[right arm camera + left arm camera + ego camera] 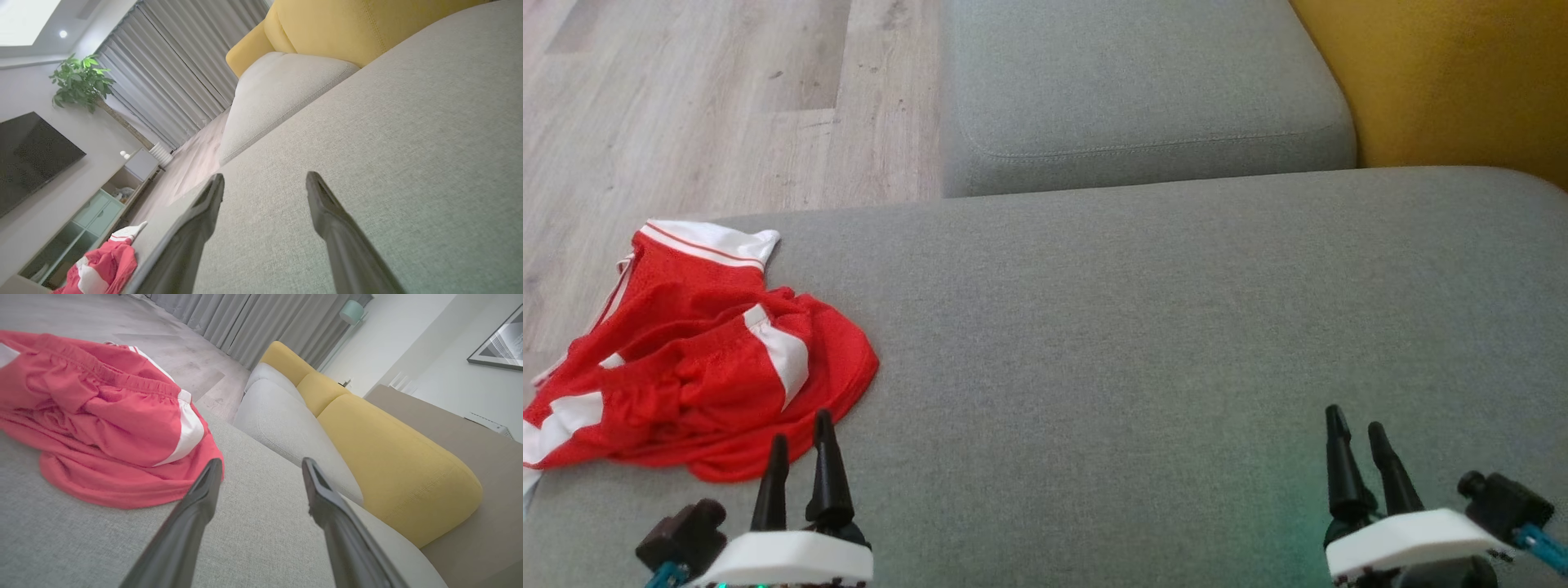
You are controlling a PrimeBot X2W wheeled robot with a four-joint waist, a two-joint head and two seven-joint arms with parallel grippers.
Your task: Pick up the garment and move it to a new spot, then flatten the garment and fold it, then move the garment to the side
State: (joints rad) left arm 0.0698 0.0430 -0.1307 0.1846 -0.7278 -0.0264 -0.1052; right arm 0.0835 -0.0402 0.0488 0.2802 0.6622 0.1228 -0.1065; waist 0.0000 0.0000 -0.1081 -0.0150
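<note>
Nearest, along the front edge of the seat, the left gripper and the right gripper each keep their two dark fingers spread apart with nothing between them, the left by the front left corner and the right toward the front right. Under them stretches a broad gray sofa seat. Pale wooden floor shows beyond its left edge, a second gray cushion sits behind its far edge, and a yellow back cushion rises at the far right corner. The garment, red shorts with white stripes, lies crumpled at the seat's left edge, its white-trimmed end pointing toward the far left corner. The left gripper's fingertips stand just beside the garment's near hem; whether they touch it cannot be told. The right gripper is well apart from it.
</note>
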